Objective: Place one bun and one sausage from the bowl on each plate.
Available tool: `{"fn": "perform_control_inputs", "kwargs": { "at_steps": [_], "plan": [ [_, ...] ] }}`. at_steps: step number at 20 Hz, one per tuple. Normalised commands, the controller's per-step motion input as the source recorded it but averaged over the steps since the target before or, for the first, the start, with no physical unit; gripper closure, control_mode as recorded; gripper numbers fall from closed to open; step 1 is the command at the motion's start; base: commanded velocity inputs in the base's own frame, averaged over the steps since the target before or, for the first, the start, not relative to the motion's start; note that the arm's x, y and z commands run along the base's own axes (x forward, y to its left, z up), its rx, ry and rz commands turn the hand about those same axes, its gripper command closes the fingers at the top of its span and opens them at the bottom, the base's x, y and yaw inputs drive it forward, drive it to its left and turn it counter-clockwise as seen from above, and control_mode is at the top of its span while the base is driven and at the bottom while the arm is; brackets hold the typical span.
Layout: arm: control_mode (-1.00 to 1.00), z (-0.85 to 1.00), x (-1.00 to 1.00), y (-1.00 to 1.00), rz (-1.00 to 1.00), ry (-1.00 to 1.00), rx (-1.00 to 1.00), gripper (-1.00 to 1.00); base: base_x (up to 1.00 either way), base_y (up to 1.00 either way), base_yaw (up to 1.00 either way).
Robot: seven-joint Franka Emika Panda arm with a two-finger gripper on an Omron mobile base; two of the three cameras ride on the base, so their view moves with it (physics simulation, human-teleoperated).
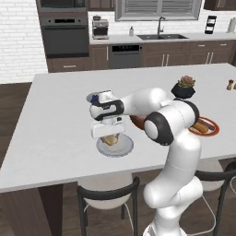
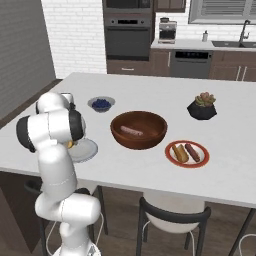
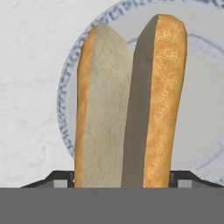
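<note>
The split golden-brown bun [image 3: 127,105] is gripped between the jaws of the dark two-finger gripper [image 3: 120,181], right over the blue-rimmed white plate [image 3: 65,100]. Best lowered gently and let go near the middle. One pink sausage [image 2: 131,131] sits in the dark-brown wooden bowl [image 2: 150,140], at roughly 2 o'clock from that plate.

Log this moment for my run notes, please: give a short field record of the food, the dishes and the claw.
claw: over the grey plate, its jaws on either side of the bun
bun: split open, above the grey plate
held or released: held
red plate: holds one bun and one sausage
wooden bowl: one sausage inside
berry bowl: beyond the grey plate
still missing: sausage for the grey plate
</note>
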Motion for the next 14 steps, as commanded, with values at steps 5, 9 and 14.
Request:
{"fn": "perform_control_inputs", "kwargs": {
  "at_steps": [5,9,14],
  "plan": [
    [-1.0,-0.02,-0.49,-0.09,0.0,0.0,0.0,1.0,0.0,0.0,0.0],
    [-1.0,-0.08,-0.27,-0.02,0.0,-0.03,0.0,-1.0,0.0,0.0,0.0],
    [-1.0,0.0,0.33,-0.02,0.0,-0.02,0.01,-1.0,0.0,0.0,0.0]
  ]
}}
